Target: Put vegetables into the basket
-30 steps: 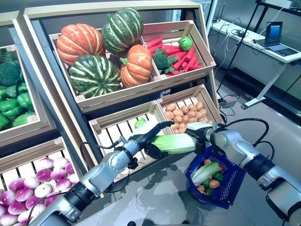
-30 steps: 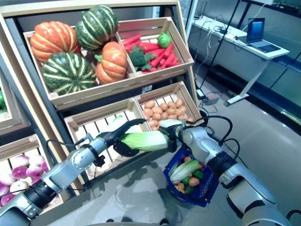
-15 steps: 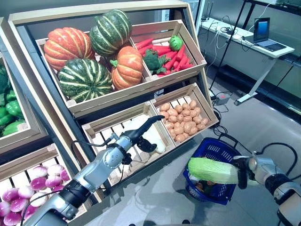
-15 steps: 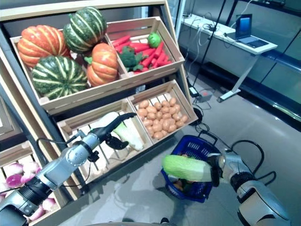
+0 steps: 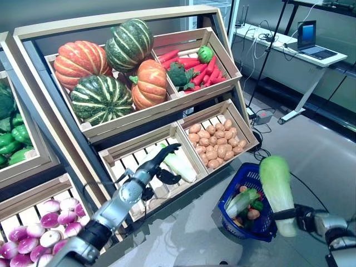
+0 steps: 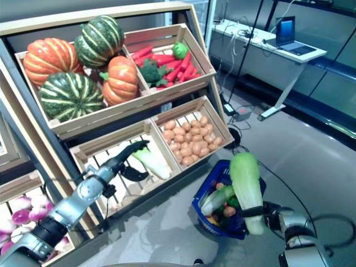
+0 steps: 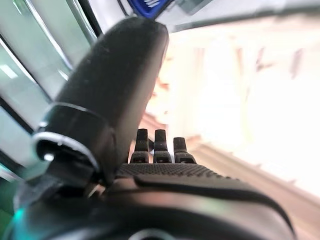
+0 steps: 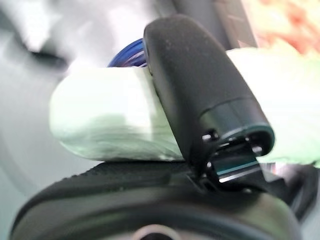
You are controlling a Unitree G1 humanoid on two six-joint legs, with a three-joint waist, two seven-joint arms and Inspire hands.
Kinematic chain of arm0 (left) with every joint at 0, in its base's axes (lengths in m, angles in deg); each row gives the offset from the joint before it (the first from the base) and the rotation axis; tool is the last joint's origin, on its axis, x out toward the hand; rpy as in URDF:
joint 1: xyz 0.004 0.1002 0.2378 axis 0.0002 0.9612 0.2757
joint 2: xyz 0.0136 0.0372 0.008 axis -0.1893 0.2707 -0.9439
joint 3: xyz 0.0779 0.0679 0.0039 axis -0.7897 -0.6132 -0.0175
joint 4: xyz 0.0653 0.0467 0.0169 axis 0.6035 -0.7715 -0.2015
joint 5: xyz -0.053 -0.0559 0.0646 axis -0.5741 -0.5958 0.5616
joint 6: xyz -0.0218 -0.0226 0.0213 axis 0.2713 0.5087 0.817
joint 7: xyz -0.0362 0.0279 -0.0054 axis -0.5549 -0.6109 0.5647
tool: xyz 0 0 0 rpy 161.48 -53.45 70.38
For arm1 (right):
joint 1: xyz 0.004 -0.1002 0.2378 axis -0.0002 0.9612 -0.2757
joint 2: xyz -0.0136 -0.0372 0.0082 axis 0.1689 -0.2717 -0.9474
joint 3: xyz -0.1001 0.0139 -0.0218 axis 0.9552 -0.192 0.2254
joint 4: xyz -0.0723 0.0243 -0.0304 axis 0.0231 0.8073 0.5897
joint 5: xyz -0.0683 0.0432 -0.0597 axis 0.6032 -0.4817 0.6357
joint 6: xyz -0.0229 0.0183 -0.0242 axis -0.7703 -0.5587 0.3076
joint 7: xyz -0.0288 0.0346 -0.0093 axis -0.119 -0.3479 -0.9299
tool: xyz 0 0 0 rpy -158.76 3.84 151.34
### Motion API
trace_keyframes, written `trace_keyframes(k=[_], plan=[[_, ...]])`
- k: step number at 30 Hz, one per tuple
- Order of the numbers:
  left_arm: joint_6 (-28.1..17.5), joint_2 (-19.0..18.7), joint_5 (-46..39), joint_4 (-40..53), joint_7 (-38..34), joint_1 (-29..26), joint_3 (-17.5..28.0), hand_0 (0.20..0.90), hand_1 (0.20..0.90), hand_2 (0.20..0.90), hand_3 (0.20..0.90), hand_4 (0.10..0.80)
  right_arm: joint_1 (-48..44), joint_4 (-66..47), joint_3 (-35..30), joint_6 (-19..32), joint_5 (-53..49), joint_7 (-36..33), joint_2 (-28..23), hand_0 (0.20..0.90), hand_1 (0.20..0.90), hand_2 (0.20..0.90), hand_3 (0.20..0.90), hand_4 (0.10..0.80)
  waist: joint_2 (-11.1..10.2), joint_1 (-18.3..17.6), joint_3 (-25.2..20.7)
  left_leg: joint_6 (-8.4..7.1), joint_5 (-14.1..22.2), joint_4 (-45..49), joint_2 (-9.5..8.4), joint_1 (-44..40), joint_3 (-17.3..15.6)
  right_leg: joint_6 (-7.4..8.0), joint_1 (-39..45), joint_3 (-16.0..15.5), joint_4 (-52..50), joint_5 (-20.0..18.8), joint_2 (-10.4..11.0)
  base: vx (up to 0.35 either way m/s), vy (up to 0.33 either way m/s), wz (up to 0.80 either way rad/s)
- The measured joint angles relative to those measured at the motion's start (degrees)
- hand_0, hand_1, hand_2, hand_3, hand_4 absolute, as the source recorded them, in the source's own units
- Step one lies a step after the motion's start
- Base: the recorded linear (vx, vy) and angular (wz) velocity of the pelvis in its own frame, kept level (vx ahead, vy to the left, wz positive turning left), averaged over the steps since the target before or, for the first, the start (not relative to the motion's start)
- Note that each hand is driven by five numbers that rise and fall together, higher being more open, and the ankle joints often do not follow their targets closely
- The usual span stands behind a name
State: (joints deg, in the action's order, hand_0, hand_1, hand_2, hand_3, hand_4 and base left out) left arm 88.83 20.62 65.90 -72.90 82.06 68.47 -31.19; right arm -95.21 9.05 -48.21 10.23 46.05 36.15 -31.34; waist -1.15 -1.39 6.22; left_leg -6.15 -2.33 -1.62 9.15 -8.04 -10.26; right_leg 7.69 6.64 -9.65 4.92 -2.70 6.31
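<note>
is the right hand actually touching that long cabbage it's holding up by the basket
Touching. In the right wrist view the right hand has its thumb pressed across the cabbage; the left eye view shows it gripped near its pale base.

The right hand [image 5: 293, 213] is in plain view to the right of the napa cabbage [image 5: 276, 191], with a dark finger of it showing across the stalk. The cabbage covers the blue basket's [image 5: 236, 191] right side. Past the left hand [image 7: 150, 150], its wrist view is washed out, crate contents unreadable.
</note>
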Motion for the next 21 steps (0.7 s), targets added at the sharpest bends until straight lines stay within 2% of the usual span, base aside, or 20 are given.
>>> trace_keyframes(k=[2,4,6,7,8,9,10,11,13,14,15,16,17,19,20,21], plan=[[-0.7,0.0,0.0,-3.0,-1.4,0.8,0.5,0.900,0.900,0.900,0.900,0.800,0.4,1.2,-0.6,1.0,-5.2,-2.6,3.3,0.300,0.300,0.300,0.300,0.400,-2.3,1.0,3.1,-0.52,0.6,11.5,-0.13,5.9,0.4,-1.04,-0.8,1.7,-1.3,0.5,0.9,0.019,0.048,-0.08],[-1.2,0.4,0.0,-5.0,-1.5,1.4,0.1,0.900,0.900,0.900,0.900,0.800,0.5,1.9,-0.6,2.2,-7.5,-4.1,4.4,0.300,0.300,0.300,0.300,0.400,-2.2,1.9,4.9,-1.16,1.6,19.0,0.86,10.2,1.8,-1.92,-0.5,2.1,-1.3,0.3,0.9,0.070,0.155,-0.08],[-2.3,1.5,-1.2,-5.5,-1.8,2.3,-0.6,0.900,0.900,0.900,0.900,0.800,0.4,1.9,-0.6,4.6,-9.4,-6.1,3.9,0.300,0.300,0.300,0.300,0.400,-0.9,2.7,6.9,-1.16,1.9,14.6,1.23,10.7,2.4,-2.26,-0.2,2.7,-1.1,-0.1,0.5,0.077,0.252,-0.13],[-2.9,2.2,-3.9,-5.5,-2.1,2.3,-0.7,0.900,0.900,0.900,0.900,0.800,0.2,1.8,-0.6,5.9,-9.8,-7.1,3.6,0.300,0.300,0.300,0.300,0.400,-0.4,2.9,7.0,-1.34,1.7,9.7,0.48,9.8,2.4,-2.23,-1.4,2.7,-1.1,-0.1,0.8,0.052,0.154,-0.23],[-3.5,2.5,-5.2,-5.5,-2.3,2.3,-0.7,0.900,0.900,0.900,0.900,0.800,-0.2,1.7,-0.7,6.9,-9.9,-7.4,3.5,0.300,0.300,0.300,0.300,0.400,-0.1,3.0,7.0,-1.16,1.9,8.9,-0.24,9.9,2.4,-2.23,-2.1,2.9,-1.1,-0.1,1.1,0.037,0.096,-0.35],[-4.1,2.8,-6.3,-5.5,-2.5,2.3,-0.7,0.900,0.900,0.900,0.900,0.800,-0.5,1.4,-0.7,8.1,-11.3,-7.5,3.4,0.300,0.300,0.300,0.300,0.400,0.3,2.9,7.0,-0.84,2.1,8.7,-0.99,9.5,2.3,-2.12,-2.4,2.9,-0.9,-0.2,1.6,0.043,0.086,-0.34],[-4.6,3.2,-6.9,-5.4,-2.5,2.1,-0.7,0.900,0.900,0.900,0.900,0.800,-0.4,1.0,-0.8,8.7,-12.0,-7.7,3.2,0.300,0.300,0.300,0.300,0.400,0.8,2.7,6.8,1.01,2.1,7.3,-1.63,8.7,2.1,-1.44,-2.5,2.6,-0.7,-0.6,1.7,0.058,0.070,-0.33],[-5.2,3.1,-7.8,-5.2,-2.7,1.7,-0.6,0.900,0.900,0.900,0.900,0.800,-0.1,0.1,-0.9,9.5,-12.1,-8.7,3.9,0.300,0.300,0.300,0.300,0.400,0.3,3.0,7.1,2.96,0.8,6.0,-2.31,8.3,1.4,-0.69,-2.8,1.0,-1.2,-1.1,3.1,0.041,0.019,-0.23],[-6.2,2.2,-8.3,-3.9,-3.7,1.7,-0.4,0.900,0.900,0.900,0.900,0.800,0.7,-0.9,-0.9,9.6,-12.3,-8.9,4.8,0.300,0.300,0.300,0.300,0.400,-1.8,3.0,8.0,3.91,0.5,5.8,-3.28,8.3,0.6,-0.98,-3.6,-1.5,-4.4,-0.8,5.4,0.011,-0.067,-0.10],[-6.7,1.6,-8.3,-3.7,-4.5,1.5,-0.3,0.900,0.900,0.900,0.900,0.800,0.3,-0.8,-0.9,9.6,-12.8,-9.0,5.0,0.300,0.300,0.300,0.300,0.400,-2.3,3.5,8.6,4.23,0.7,6.9,-3.26,8.8,0.2,-0.44,-5.4,-2.1,-7.2,-0.5,6.0,-0.005,-0.149,-0.10],[-6.7,0.9,-8.4,-3.8,-5.5,1.0,-0.1,0.900,0.900,0.900,0.900,0.800,-0.8,-0.5,-0.8,9.6,-13.6,-9.0,5.0,0.300,0.300,0.300,0.300,0.400,-2.0,3.7,9.9,4.25,1.0,8.7,-2.33,9.4,-0.1,-1.43,-7.2,-2.6,-10.4,0.4,6.5,-0.074,-0.187,-0.25],[-6.7,-0.3,-8.4,-3.8,-6.3,0.6,0.0,0.900,0.900,0.900,0.900,0.800,-2.0,-0.3,-0.4,9.6,-13.7,-9.0,5.0,0.300,0.300,0.300,0.300,0.400,-2.1,4.2,11.2,4.13,2.4,11.4,-2.06,9.8,-0.6,-1.85,-7.0,-3.6,-11.1,0.6,7.9,-0.196,-0.153,-0.19],[-6.7,-1.3,-8.5,-3.8,-7.1,0.5,0.6,0.900,0.900,0.900,0.900,0.800,-2.9,-0.2,0.2,9.6,-13.9,-9.0,5.0,0.300,0.300,0.300,0.300,0.400,-2.3,4.4,11.6,3.78,3.6,13.7,-1.94,10.9,-0.5,-1.26,-7.0,-2.9,-11.5,0.9,8.3,-0.301,-0.174,-0.07],[-6.8,-2.6,-10.5,-3.6,-9.1,-3.0,1.7,0.900,0.900,0.900,0.900,0.800,-7.7,1.4,0.6,10.2,-14.3,-9.8,4.1,0.300,0.300,0.300,0.300,0.400,-0.5,5.0,13.9,2.61,5.6,19.9,0.64,16.3,1.1,1.74,-9.6,-2.6,-13.3,2.1,6.7,-0.208,-0.107,0.06],[-6.7,-2.6,-11.2,-3.6,-9.4,-4.5,2.0,0.900,0.900,0.900,0.900,0.800,-9.5,2.2,0.6,10.5,-14.3,-10.3,3.8,0.300,0.300,0.300,0.300,0.400,0.2,5.3,14.7,2.29,5.8,21.2,1.46,17.9,1.7,1.91,-10.8,-2.9,-14.2,2.2,6.0,-0.074,-0.040,0.14],[-6.8,-2.3,-11.9,-3.5,-10.0,-7.6,2.0,0.900,0.900,0.900,0.900,0.800,-13.2,3.8,0.6,10.9,-14.5,-11.3,2.7,0.300,0.300,0.300,0.300,0.400,1.9,5.6,16.5,1.90,6.1,23.8,2.76,20.7,3.3,0.92,-13.0,-3.6,-16.6,3.0,4.9,-0.052,-0.026,0.12]])
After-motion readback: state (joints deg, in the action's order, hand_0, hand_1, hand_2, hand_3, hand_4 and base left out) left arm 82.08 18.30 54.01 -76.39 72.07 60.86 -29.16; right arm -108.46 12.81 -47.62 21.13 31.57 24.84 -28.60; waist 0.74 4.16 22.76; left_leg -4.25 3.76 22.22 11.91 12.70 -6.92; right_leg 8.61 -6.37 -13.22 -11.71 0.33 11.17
